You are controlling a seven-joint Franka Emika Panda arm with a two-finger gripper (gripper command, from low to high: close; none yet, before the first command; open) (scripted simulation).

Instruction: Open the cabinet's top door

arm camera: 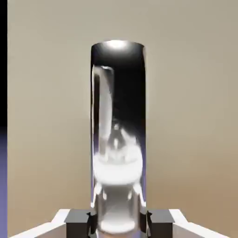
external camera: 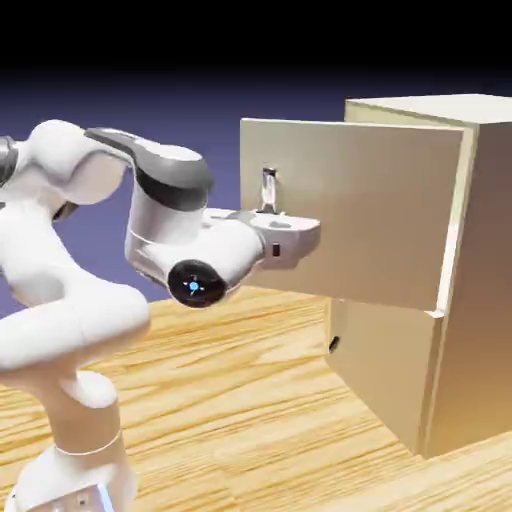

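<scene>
Tool (arm camera: 119,223) clamped on handle (arm camera: 118,130) of top door (external camera: 350,215), swung open; one cabinet (external camera: 480,280), two doors.

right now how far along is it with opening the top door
Done: the top door has swung well out from the cabinet, while the lower door stays shut. In hand: the gripper is shut on the handle, which fills the hand view between the fingers. Left: perhaps a bit more swing, then letting go.
</scene>
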